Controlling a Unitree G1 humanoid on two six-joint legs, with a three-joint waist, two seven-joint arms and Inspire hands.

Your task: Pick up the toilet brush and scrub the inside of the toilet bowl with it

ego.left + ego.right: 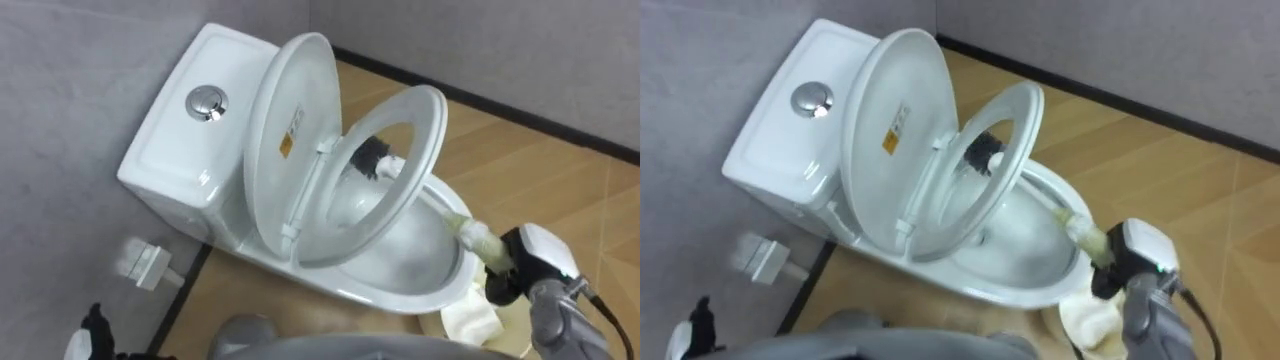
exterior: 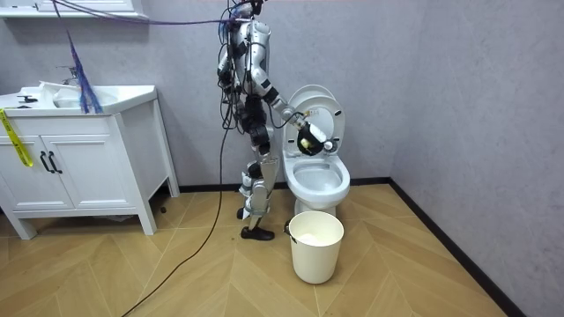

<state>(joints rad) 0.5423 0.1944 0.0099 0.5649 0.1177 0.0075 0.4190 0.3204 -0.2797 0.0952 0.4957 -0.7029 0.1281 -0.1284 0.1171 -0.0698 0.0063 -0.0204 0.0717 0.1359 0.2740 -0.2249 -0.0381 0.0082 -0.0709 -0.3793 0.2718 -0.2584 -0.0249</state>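
Left eye view: the right hand [image 1: 512,272] has its fingers curled round the toilet brush [image 1: 465,230] handle. The bristles show through the half-raised seat [image 1: 432,120], over the bowl [image 1: 400,292]. The left hand [image 1: 93,325] sits low.

Room view: the robot stands beside the toilet.

The brush looks light and stiff with a slick handle, so gripping near the handle's end seems best.

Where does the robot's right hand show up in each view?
Left eye view: lower right, right hand with fingers round the toilet brush.
Right eye view: lower right too.
Room view: centre, in front of the toilet's raised lid.
Shared landmark: that lid.
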